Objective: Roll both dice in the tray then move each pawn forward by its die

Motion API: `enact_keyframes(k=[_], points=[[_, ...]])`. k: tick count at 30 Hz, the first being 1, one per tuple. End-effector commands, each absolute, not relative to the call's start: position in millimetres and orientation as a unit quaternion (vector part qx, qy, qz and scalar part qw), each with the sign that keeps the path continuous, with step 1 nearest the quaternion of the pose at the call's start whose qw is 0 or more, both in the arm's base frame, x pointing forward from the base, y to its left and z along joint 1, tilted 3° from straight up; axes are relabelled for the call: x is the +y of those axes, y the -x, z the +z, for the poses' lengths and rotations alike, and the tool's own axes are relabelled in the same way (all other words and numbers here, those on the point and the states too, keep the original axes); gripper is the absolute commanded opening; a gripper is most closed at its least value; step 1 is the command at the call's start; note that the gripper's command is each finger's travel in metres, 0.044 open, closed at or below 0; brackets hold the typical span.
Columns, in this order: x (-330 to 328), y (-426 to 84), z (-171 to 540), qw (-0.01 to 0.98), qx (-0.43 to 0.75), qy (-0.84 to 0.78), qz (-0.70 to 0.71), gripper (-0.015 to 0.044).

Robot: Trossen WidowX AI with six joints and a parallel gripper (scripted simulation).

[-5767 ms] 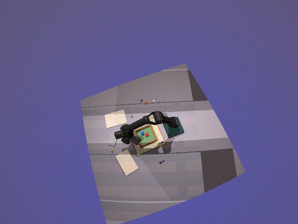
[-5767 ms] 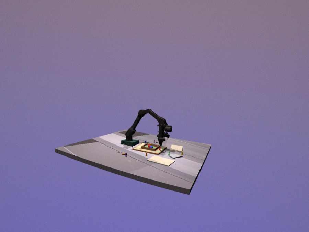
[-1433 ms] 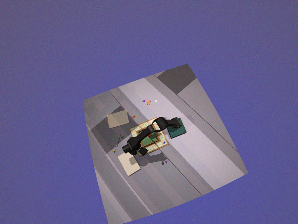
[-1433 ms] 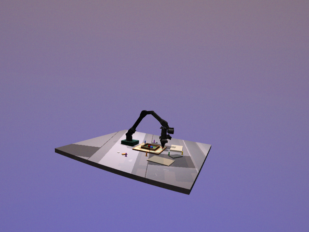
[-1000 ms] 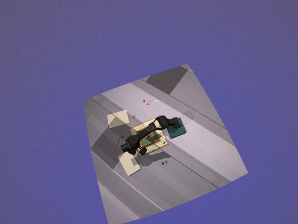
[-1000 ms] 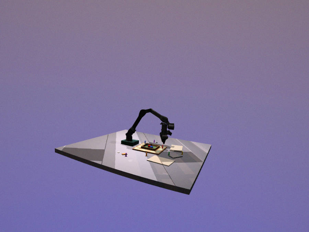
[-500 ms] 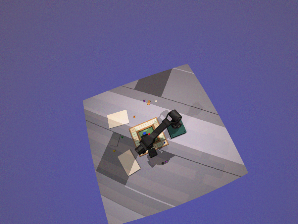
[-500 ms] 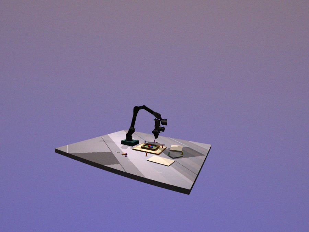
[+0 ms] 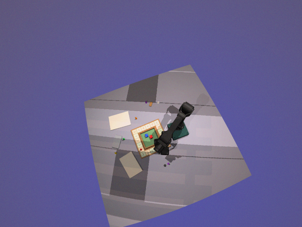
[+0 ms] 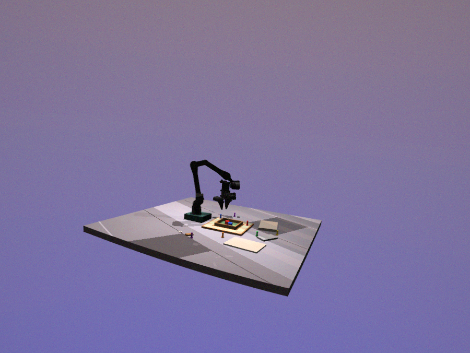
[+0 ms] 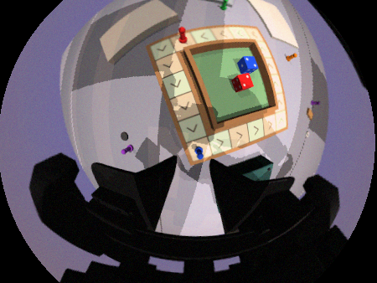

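The red die (image 9: 151, 136) (image 10: 227, 221) (image 11: 243, 83) and blue die (image 9: 146, 135) (image 10: 230, 223) (image 11: 248, 64) lie close together in the tray (image 11: 243, 119); I cannot read their top faces surely. The red pawn (image 9: 140, 149) (image 10: 247, 223) (image 11: 183, 35) stands upright on the tan square beside a corner of the board (image 11: 178, 84). The blue pawn (image 10: 220, 216) (image 11: 199, 152) stands on another corner square; the arm hides it in the top view. My gripper (image 10: 224, 208) (image 11: 193, 161) is partly open and empty, well above the board. In the wrist view the blue pawn shows just beyond the gap between its fingertips.
A purple pawn (image 9: 168, 164) and dark disc (image 9: 164, 165) lie off the board's blue-pawn side. A thick cream block (image 9: 130, 165) is near the red pawn's side. Green (image 9: 123, 139), yellow (image 9: 115, 152) and orange (image 9: 136, 118) pawns and a flat cream panel (image 9: 119, 120) are farther out.
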State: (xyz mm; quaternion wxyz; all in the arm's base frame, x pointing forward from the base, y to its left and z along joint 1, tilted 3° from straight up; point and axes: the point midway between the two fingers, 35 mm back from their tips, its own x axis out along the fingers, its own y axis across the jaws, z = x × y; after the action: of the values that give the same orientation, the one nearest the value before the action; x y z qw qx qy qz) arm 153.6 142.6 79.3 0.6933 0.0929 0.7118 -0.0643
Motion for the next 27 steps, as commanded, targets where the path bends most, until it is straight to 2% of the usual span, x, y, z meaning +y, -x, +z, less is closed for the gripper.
enact_keyframes(k=[1, 27], points=[[132.8, -136.6, 71.7, 0.686, 0.712, -0.12, -0.095, 0.02], [134.1, -136.3, 36.5, 0.686, 0.712, -0.12, -0.095, 0.02]])
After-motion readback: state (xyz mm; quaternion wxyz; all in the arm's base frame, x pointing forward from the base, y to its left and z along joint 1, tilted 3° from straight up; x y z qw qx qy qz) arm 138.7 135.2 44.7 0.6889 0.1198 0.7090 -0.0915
